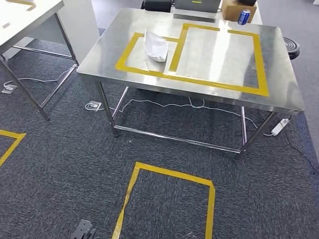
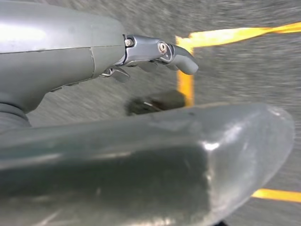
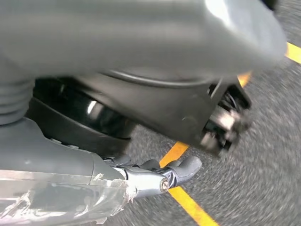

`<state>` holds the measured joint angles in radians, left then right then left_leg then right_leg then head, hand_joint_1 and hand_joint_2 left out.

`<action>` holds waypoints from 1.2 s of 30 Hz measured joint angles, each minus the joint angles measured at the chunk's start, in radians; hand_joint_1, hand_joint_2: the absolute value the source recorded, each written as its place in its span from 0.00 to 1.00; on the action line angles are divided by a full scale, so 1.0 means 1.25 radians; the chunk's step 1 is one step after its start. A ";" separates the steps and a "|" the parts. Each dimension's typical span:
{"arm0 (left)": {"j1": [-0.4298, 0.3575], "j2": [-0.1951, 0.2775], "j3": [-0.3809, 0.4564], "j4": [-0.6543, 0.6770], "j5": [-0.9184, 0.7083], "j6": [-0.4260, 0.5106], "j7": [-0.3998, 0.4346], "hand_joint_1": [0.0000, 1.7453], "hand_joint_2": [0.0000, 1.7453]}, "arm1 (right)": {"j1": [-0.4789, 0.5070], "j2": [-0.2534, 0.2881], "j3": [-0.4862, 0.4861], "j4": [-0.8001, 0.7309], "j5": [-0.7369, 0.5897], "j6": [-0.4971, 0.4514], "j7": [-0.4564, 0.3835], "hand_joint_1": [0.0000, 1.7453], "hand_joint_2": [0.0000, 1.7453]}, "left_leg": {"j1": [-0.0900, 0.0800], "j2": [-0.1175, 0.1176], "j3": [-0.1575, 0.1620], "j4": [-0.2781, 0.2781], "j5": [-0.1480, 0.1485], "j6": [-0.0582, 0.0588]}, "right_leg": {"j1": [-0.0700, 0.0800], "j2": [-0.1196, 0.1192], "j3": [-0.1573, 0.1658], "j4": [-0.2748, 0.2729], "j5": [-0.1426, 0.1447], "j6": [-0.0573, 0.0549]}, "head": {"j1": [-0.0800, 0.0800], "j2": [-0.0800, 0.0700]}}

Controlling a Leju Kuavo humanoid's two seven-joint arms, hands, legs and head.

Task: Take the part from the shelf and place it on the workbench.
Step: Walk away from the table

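Note:
The white part (image 1: 155, 46) lies on the steel workbench (image 1: 226, 55), inside the left of two yellow-taped rectangles. Neither hand is near it. My left hand (image 2: 149, 155) hangs over the grey carpet, its thick thumb and a darker finger (image 2: 160, 49) spread apart with nothing between them. My right hand (image 3: 152, 179) also hangs low over the carpet and a yellow tape line, with its fingers (image 3: 184, 167) extended and holding nothing.
A yellow tape square (image 1: 169, 174) marks the carpet in front of the workbench. A white table (image 1: 22, 20) stands at the far left. A cardboard box (image 1: 238, 9) and a blue can (image 1: 243, 17) sit at the bench's far edge. A power strip (image 1: 279, 127) and cables lie underneath.

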<state>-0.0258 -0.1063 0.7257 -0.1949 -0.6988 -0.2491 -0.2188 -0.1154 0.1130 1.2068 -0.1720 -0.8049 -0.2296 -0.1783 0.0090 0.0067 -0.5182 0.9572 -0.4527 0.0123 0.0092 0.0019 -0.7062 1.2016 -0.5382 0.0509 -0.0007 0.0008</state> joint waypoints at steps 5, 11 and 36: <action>0.001 0.017 0.000 0.000 -0.002 0.017 0.026 0.00 0.00 | -0.040 0.008 0.045 -0.001 0.039 0.020 0.095 0.00 0.00 | -0.001 0.001 -0.066 0.005 0.051 -0.007 | -0.002 0.002 0.099 -0.008 0.033 -0.002 | 0.000 0.000; 0.008 0.023 0.009 0.000 0.008 0.037 0.049 0.00 0.00 | -0.040 0.018 0.051 -0.005 0.021 -0.006 0.124 0.00 0.00 | -0.002 -0.003 -0.097 0.002 0.093 -0.032 | -0.001 0.005 0.203 -0.193 0.023 -0.022 | 0.002 0.000; 0.003 -0.034 0.171 0.002 0.204 -0.038 0.029 0.00 0.00 | 0.009 0.015 -0.025 0.000 -0.082 -0.046 0.019 0.00 0.00 | 0.004 0.053 -0.001 -0.002 0.006 -0.009 | 0.001 -0.024 0.112 -0.089 0.041 0.011 | 0.012 0.000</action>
<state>-0.0218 -0.1488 0.9399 -0.1919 -0.4439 -0.2964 -0.1824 -0.1043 0.1314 1.1751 -0.1722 -0.9070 -0.2873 -0.1542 0.0142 0.0733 -0.5192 0.9553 -0.4448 0.0010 0.0100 -0.0284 -0.5661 1.0900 -0.4867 0.0652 0.0148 0.0008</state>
